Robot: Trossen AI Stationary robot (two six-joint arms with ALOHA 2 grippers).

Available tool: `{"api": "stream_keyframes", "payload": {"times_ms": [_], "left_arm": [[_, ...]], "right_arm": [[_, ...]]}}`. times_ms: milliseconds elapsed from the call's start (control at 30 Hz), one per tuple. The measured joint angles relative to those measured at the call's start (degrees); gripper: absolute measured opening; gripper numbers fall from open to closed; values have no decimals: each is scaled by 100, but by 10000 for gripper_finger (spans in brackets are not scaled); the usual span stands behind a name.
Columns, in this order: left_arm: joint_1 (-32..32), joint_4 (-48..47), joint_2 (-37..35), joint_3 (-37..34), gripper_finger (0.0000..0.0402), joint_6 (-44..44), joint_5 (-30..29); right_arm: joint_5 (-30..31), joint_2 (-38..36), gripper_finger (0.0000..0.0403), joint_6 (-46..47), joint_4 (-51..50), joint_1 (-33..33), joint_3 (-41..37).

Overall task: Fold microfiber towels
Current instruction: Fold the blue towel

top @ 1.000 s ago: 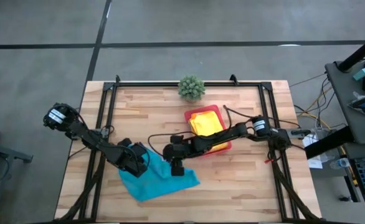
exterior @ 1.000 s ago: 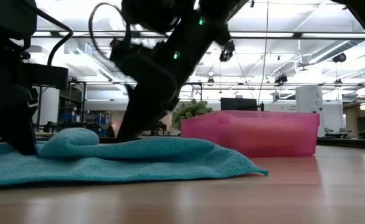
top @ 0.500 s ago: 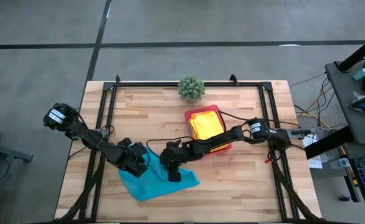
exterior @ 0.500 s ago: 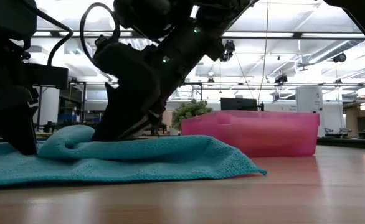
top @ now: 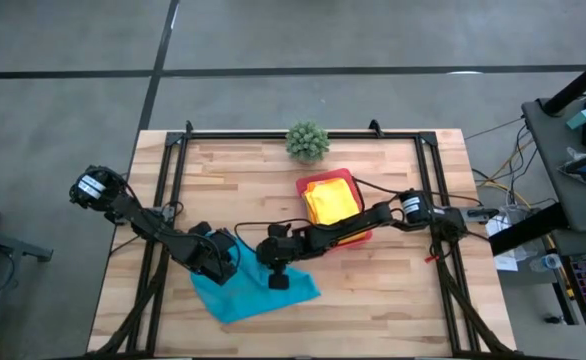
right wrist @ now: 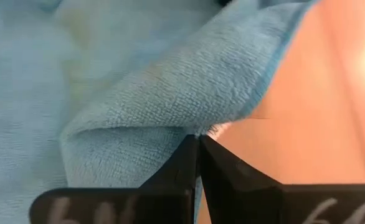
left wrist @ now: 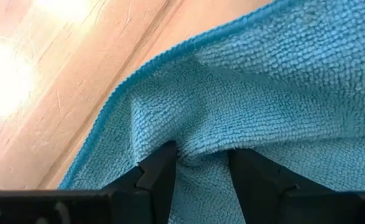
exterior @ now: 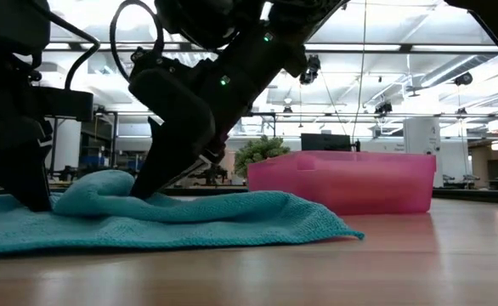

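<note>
Turquoise towel (top: 248, 287): lay spread and rumpled on the wooden tabletop (top: 393, 300), near the front edge and left of centre, one corner reaching toward the front edge. A raised fold stood where the left gripper (top: 223, 266) held it.

Yellow towel (top: 333, 200): lay folded inside the pink tray (top: 318, 183), with an orange layer showing at its edges. The tray sat right of centre, only a short gap from the turquoise towel.

Potted plant (top: 307, 140): stood at the back edge, near the middle, just behind the tray.

Left gripper: rested on the towel's left part, its arm reaching in from the left edge. The left wrist view showed its fingers (left wrist: 157, 177) part-way apart with a pinched ridge of turquoise towel between them.

Right gripper (top: 276, 278): pressed down at the towel's back-right edge, its arm stretched low from the right edge and passing over the front of the tray. The right wrist view showed its fingers (right wrist: 185, 165) closed together, a fold of towel edge meeting their tips; whether cloth was caught between them could not be told.

Low view: showed the towel's bunched hump beside the left gripper (exterior: 15, 170), the right gripper (exterior: 160, 174) slanting down onto the cloth, and the tray's (exterior: 351, 180) pink wall behind. The tray's contents were hidden there.
</note>
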Motion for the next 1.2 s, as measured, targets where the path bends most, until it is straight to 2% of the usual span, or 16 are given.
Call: {"api": "stream_keyframes", "payload": {"times_ms": [300,500,667,1000,1200], "left_arm": [[2,0,0,-4,134,4,-7],[4,-118,-8,0,134,-4,144],[4,-306,-11,5,134,-13,182],[2,-517,-223,143,134,-7,368],[2,-937,-387,259,134,-12,361]], "right_arm": [[1398,-403,9,-147,-929,22,4],[2805,-579,9,320,-2095,3,7],[2905,-587,9,1041,-2734,-72,7],[2932,-637,10,1131,-2967,-66,7],[2940,-886,41,1123,-3052,-66,7]]}}
